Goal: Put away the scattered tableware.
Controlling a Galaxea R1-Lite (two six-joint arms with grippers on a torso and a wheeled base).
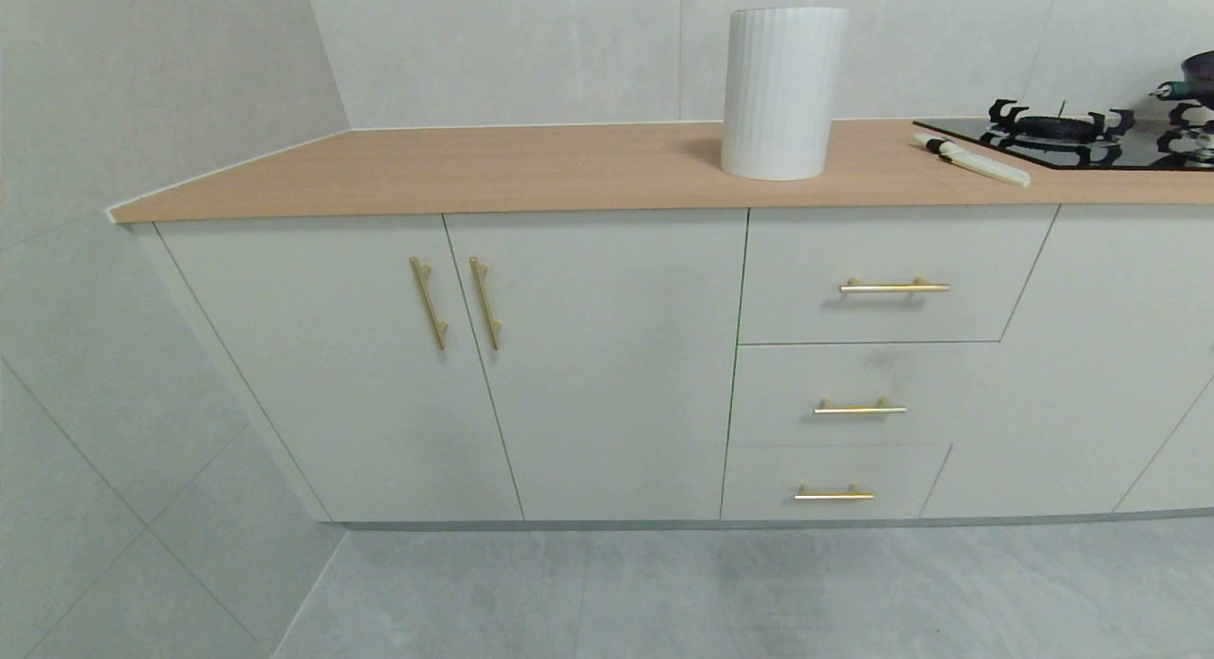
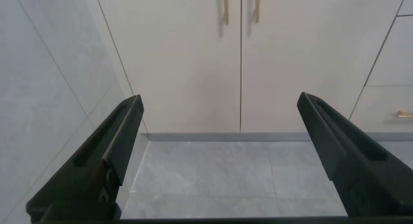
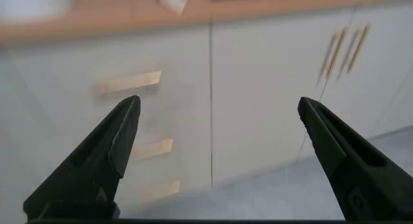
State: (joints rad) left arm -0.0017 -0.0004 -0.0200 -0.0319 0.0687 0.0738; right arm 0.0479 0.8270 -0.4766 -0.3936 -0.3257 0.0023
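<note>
A white knife (image 1: 972, 160) with a dark band on its handle lies on the wooden countertop (image 1: 531, 171), just left of the stove. A tall white ribbed holder (image 1: 781, 92) stands upright on the counter to the knife's left. My left gripper (image 2: 219, 114) is open, well above the floor, facing the double cabinet doors. My right gripper (image 3: 216, 114) is open with nothing between its fingers, facing the drawer fronts below the counter; the knife's tip (image 3: 172, 0) shows above it.
A black gas hob (image 1: 1091, 137) with a dark pot (image 1: 1197, 76) sits at the counter's right end. Below are two cabinet doors (image 1: 455, 356) with gold handles and a stack of three shut drawers (image 1: 873, 356). A tiled wall closes the left side; grey floor lies in front.
</note>
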